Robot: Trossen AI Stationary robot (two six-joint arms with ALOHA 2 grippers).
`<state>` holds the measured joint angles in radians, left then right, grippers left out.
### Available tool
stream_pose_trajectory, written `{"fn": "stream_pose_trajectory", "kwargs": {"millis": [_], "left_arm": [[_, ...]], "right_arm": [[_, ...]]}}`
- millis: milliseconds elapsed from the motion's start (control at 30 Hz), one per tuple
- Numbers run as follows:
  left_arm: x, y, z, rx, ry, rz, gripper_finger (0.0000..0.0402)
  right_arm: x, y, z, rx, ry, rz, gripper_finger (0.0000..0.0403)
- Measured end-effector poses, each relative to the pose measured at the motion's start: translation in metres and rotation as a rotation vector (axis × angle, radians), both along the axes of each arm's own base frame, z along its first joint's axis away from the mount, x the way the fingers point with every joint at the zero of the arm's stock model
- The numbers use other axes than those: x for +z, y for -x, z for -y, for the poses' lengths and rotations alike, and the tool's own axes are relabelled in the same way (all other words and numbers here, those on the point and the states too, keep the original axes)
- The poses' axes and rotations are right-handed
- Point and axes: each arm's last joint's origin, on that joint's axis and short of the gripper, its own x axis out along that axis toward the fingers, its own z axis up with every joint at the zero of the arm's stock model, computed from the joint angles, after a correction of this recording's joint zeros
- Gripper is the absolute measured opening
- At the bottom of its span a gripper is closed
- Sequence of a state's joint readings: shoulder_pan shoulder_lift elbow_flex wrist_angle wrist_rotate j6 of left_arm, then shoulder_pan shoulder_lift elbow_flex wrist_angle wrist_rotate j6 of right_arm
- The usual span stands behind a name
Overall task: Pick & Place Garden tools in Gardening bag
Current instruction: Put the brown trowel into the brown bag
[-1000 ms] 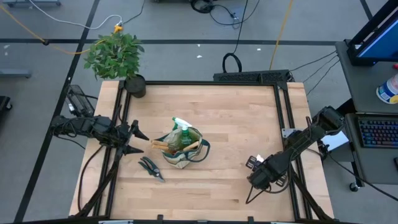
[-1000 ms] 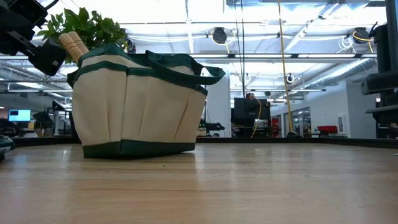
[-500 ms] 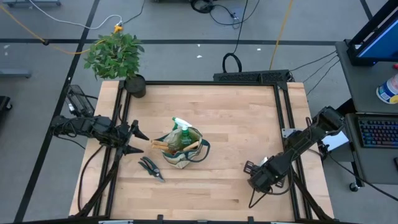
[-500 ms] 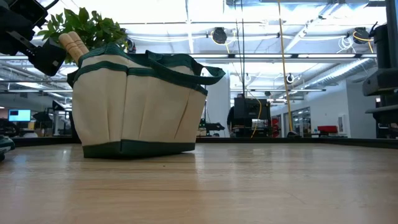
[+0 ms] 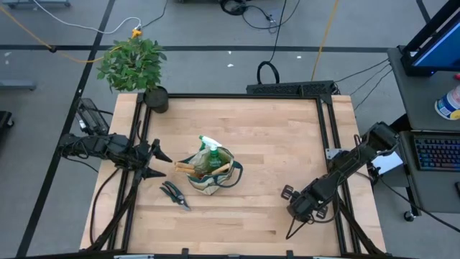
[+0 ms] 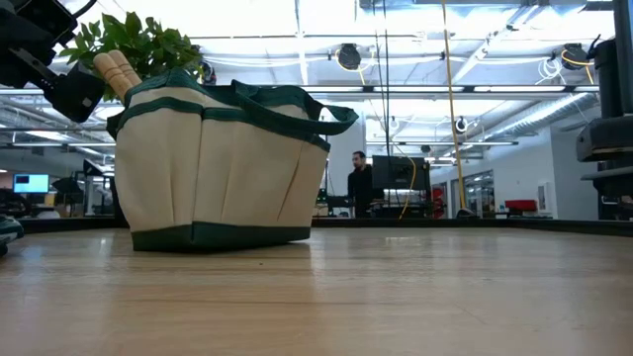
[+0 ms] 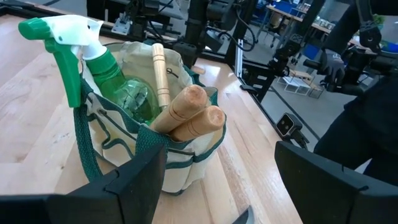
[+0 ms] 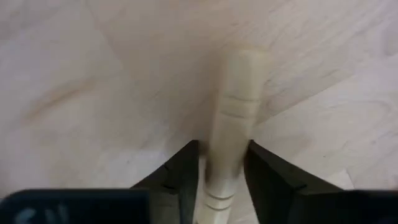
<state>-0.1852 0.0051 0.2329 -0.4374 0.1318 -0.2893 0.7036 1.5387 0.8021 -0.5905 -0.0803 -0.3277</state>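
Wooden handle (image 8: 231, 124) of a garden tool sits pinched between your right gripper (image 8: 219, 163) fingers near the table's (image 5: 273, 137) right front, so lift straight, then carry it to the gardening bag (image 5: 210, 173) while the spread left gripper (image 5: 159, 163) waits

Grey floor (image 5: 215, 65) with cables, bright ceiling lights (image 6: 297, 20), distant desks.

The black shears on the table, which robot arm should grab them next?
Probably the left. Its open gripper hangs just beside the shears, while the right gripper is far across the table, shut on a wooden handle.
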Motion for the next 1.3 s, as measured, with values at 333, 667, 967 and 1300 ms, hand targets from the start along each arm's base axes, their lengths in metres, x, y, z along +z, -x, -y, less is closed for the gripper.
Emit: {"fn": "stream_pose_trajectory", "kwargs": {"millis": [333,667,967,1300], "left_arm": [[0.000,0.000,0.000,-0.004,-0.013,0.004,0.0308],[0.000,0.000,0.001,-0.044,-0.024,0.009,0.0308],[-0.002,0.001,0.002,-0.084,-0.010,-0.017,0.0308],[-0.004,0.002,0.002,-0.086,-0.020,-0.038,0.0308]], "right_arm": [[0.000,-0.012,0.009,-0.265,-0.019,0.018,0.0062],[0.034,-0.067,0.029,-0.798,-0.093,0.260,0.0062],[0.122,-0.132,0.047,-1.037,-0.448,0.534,0.0062],[0.206,-0.167,0.070,-1.062,-0.957,0.936,0.0062]]}}
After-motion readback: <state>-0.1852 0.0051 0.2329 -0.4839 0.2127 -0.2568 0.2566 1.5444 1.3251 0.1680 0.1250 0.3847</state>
